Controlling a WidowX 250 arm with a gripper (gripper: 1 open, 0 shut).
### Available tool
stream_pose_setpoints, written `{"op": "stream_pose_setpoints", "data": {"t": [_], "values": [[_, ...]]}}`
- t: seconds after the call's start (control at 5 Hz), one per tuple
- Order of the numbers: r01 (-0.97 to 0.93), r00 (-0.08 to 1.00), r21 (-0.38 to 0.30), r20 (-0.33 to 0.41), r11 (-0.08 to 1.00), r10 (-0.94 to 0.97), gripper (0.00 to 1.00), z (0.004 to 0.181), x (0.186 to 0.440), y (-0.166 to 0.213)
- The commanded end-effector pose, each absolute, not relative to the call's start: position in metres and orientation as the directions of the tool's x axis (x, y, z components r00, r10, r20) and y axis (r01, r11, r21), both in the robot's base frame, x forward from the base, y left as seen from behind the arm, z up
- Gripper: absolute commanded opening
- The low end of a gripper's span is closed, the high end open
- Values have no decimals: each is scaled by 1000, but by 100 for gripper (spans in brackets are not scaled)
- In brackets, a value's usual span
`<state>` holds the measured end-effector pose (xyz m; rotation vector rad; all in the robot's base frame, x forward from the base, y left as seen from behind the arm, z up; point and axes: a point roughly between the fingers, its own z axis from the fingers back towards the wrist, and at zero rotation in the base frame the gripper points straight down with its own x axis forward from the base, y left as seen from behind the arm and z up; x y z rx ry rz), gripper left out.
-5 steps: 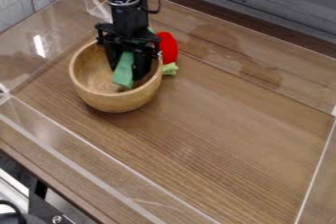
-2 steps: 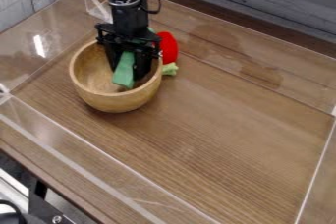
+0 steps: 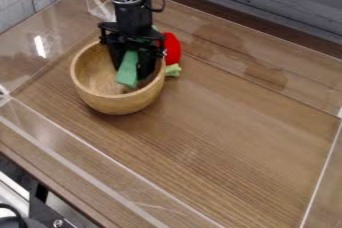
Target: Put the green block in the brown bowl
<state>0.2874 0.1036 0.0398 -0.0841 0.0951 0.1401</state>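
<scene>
Still green block [image 3: 127, 75] in bowl [image 3: 116, 87].

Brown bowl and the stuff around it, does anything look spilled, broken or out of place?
Nothing looks spilled or broken. The brown bowl sits upright; the green block leans at a slant over its inside, below the dark jaws, which seems normal for placing it.

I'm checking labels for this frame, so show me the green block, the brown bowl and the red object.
Green block [image 3: 127, 75]: camera view, its long face.
Brown bowl [image 3: 116, 103]: camera view, outer front wall.
Red object [image 3: 171, 48]: camera view, its rounded side.
</scene>
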Motion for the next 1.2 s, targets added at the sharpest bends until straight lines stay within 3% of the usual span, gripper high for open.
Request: {"op": "stream_pose_setpoints", "data": {"t": [0.0,1.0], "values": [[-135,990,-61,-48,989,132,0,52,297,105],[-149,988,-51,-60,988,145,0,43,297,106]]}}
